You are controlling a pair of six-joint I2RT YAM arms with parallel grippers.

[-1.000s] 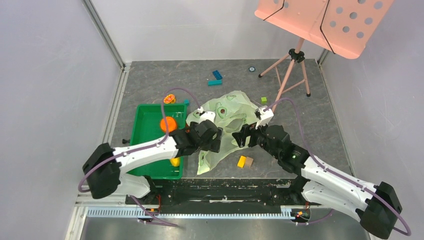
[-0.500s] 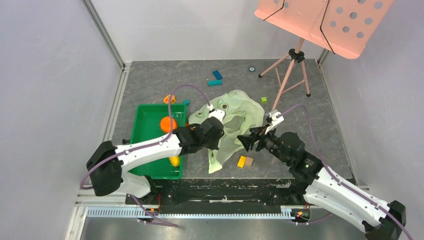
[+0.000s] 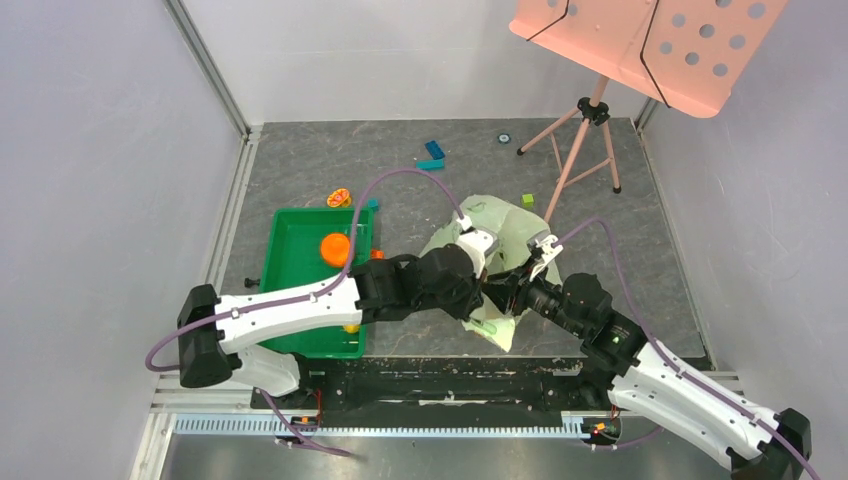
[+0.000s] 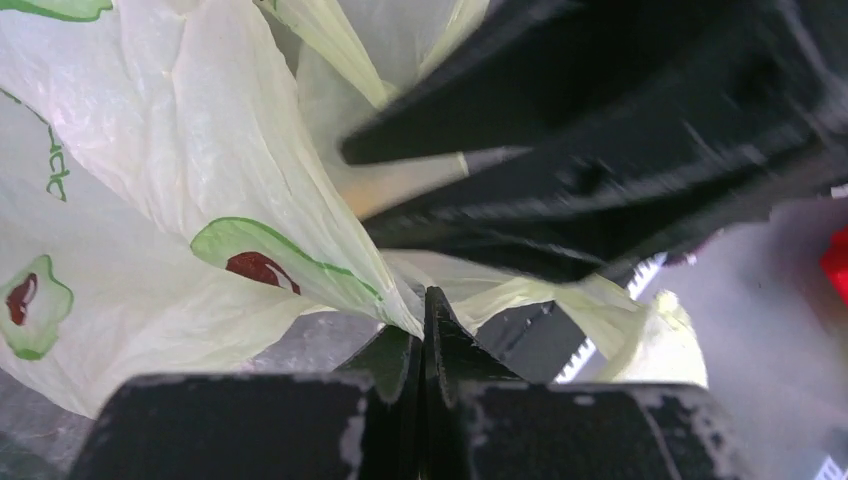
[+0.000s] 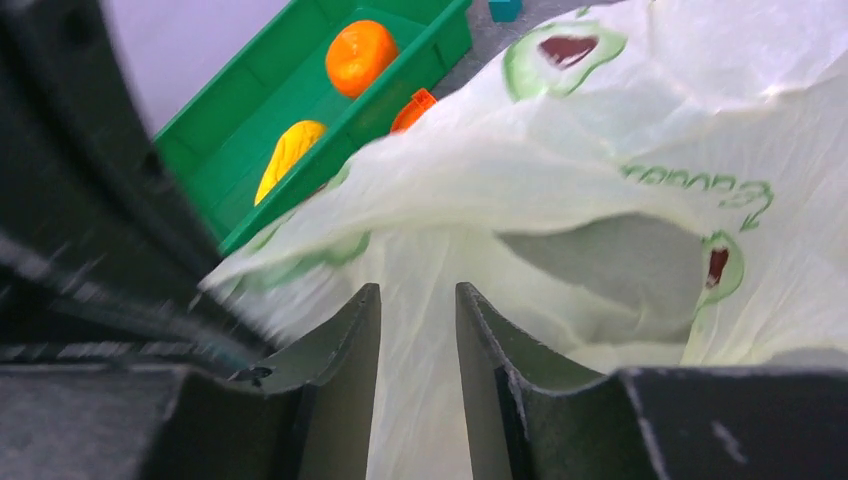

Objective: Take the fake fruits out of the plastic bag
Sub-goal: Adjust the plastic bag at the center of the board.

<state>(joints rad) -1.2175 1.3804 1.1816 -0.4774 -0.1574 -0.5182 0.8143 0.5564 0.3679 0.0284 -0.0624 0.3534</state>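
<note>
Looks like tipping out the plastic bag [image 3: 505,232], bunched up between both arms near the front edge. Clamped tight on a bag fold with left gripper [image 4: 425,335]; only narrowly parted at right gripper [image 5: 418,330], film across the gap, not pinched. Orange fruit [image 5: 362,55] and yellow fruit [image 5: 290,150] in green tray [image 5: 215,135]; green ones unseen, maybe inside. Best to pinch the closed end, lift, mouth downward.

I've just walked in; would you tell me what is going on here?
Both arms are working on the plastic bag. The left gripper is shut on a fold of it; the right gripper is at the bag with fingers apart. An orange fruit and a yellow fruit lie in the green tray. What remains inside the bag is hidden.
</note>
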